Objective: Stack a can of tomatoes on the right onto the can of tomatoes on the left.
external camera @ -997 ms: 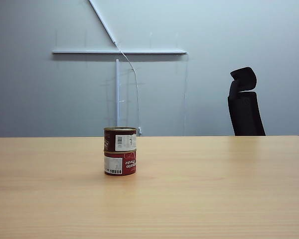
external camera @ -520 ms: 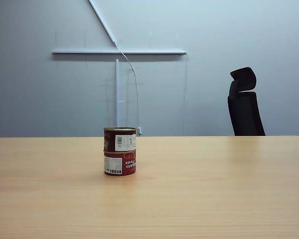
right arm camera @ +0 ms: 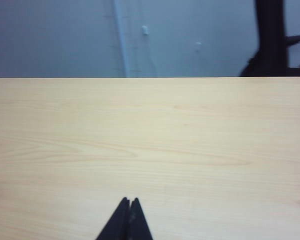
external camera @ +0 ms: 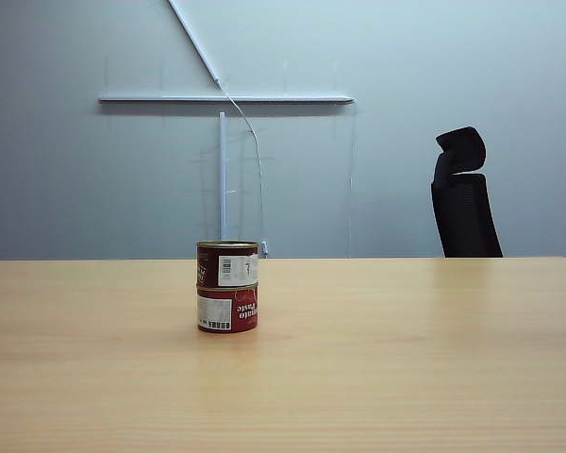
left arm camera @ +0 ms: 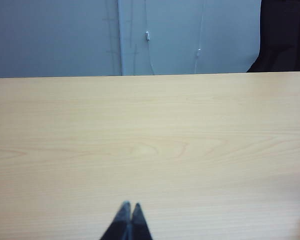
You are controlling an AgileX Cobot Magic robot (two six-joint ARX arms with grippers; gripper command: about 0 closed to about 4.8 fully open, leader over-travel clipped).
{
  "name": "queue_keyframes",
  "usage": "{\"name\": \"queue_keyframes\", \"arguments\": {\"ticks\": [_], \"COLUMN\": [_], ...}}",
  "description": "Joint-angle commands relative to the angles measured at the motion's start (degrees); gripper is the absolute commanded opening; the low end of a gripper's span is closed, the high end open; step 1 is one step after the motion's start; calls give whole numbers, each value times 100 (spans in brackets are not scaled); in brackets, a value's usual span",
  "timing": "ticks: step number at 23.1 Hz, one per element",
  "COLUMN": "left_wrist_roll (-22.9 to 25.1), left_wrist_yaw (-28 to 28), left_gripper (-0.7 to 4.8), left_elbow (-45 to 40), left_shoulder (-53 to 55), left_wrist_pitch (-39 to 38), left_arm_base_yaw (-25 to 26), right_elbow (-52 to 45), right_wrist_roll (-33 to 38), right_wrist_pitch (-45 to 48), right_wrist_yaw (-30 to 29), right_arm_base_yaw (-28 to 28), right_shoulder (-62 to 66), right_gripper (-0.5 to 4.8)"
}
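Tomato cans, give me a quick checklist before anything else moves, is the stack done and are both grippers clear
1. Top can sits on bottom can: ok, stacked and upright in the exterior view.
2. Cans lined up: ok, edges look flush, no visible lean.
3. Left gripper clear of the stack: ok, shut, only bare table ahead of it.
4. Right gripper let go: ok, shut on nothing, no can in its view.
5. Arms out of the exterior view: ok, none visible near the cans.
6. Stack firmly seated: cannot tell from these views.
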Motion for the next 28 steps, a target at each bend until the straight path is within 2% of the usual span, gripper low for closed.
{"name": "queue_keyframes", "arguments": {"ticks": [1,6,11,22,28], "left_wrist_roll": [37,37,37,37,37], "left_wrist_yaw": [15,17,17,17,17], "left_gripper": [-2,-2,-2,-2,-2], "left_elbow": [13,13,13,13,13], "left_shoulder": [9,9,9,9,9], "left_wrist_pitch": [52,52,52,52,50], "left_arm_base_yaw": [2,2,2,2,2], "right_elbow": [-354,-614,-992,-1036,-1036], "right_wrist_roll": [254,278,278,107,105], "right_wrist_pitch": [170,216,745,730,382], "right_wrist_yaw": [-136,-136,-153,61,168], "right_arm_base_yaw": [-260,-391,-378,-317,-289], "right_shoulder": [-431,-901,-1047,-1047,-1047], "right_gripper": [-5,-6,-6,-5,-6]}}
